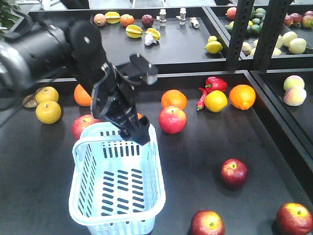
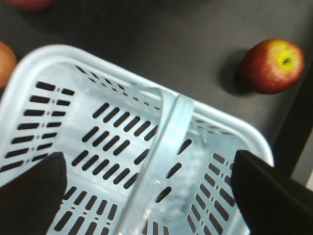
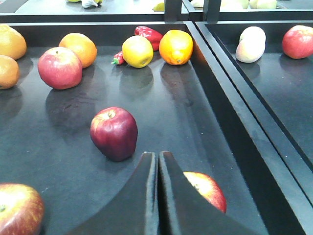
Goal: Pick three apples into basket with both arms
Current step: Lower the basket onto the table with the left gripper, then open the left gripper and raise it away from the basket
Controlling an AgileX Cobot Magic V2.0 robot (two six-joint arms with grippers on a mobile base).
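The pale blue basket (image 1: pixel 117 196) stands at the front left of the dark tray, and only its slotted bottom shows inside. My left gripper (image 1: pixel 134 128) hangs over the basket's far rim. It is open, its fingers (image 2: pixel 29 193) spread wide either side of the basket (image 2: pixel 73 127) handle. Three dark red apples lie at the front right (image 1: pixel 234 173), (image 1: pixel 207 223), (image 1: pixel 294 219). In the right wrist view my right gripper (image 3: pixel 157 154) is shut on nothing, low over the tray. One dark apple (image 3: pixel 114 133) sits just ahead-left of its tips. Another apple (image 3: pixel 209 190) is half hidden behind its right finger.
Lighter red apples (image 1: pixel 172 119), (image 1: pixel 83 126) and oranges (image 1: pixel 174 99), (image 1: pixel 242 96) lie behind the basket, with a lemon (image 1: pixel 215 101) and red pepper (image 1: pixel 213 84). Another apple (image 2: pixel 274 65) lies beside the basket. Raised tray walls (image 3: pixel 230 98) run along the right; neighbouring trays hold more fruit.
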